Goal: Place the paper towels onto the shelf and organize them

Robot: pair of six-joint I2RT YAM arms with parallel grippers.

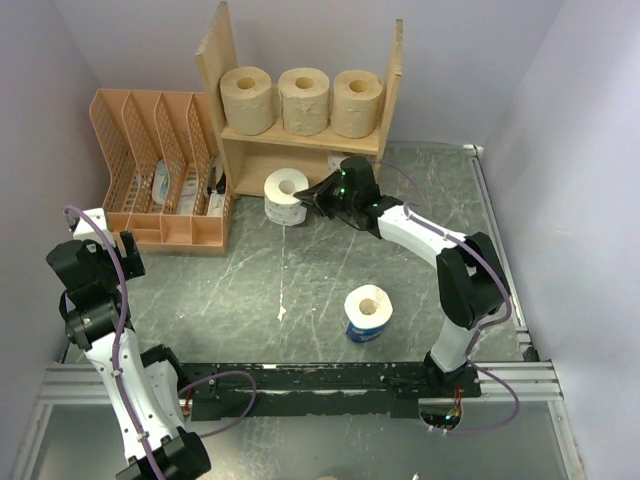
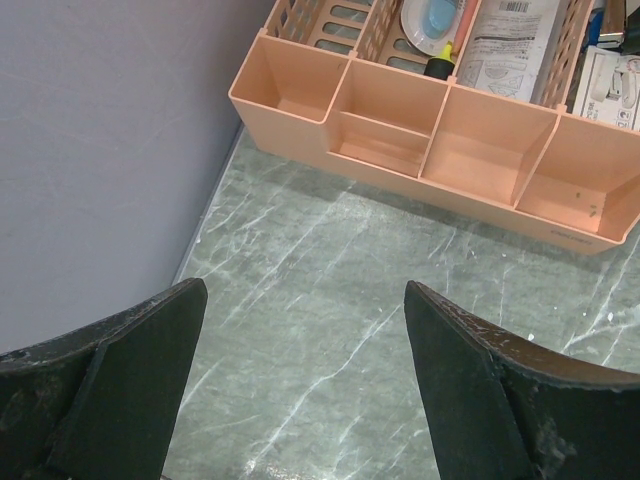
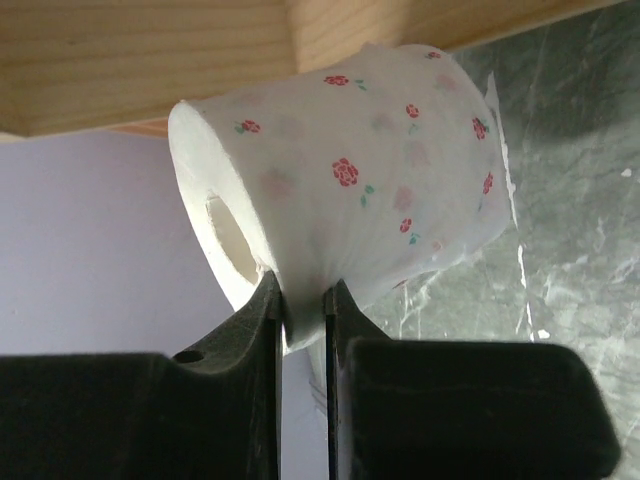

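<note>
The right gripper [image 3: 303, 300], pinched narrowly on the wall of a rose-printed white roll [image 3: 350, 180], holds it at the shelf's [image 1: 215, 60] lower opening, probably because 3 tan rolls [image 1: 304, 100] fill the top tier. The left gripper [image 2: 305, 330] hangs wide.

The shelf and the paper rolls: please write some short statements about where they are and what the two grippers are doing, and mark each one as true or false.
1. Three tan rolls stand side by side on the upper tier of the shelf. True.
2. The right gripper is open and holds nothing. False: it is shut on the wall of the white flower-print roll.
3. The blue-wrapped roll is on the shelf. False: it stands on the table, away from the shelf.
4. The left gripper is open and holds nothing. True.
</note>
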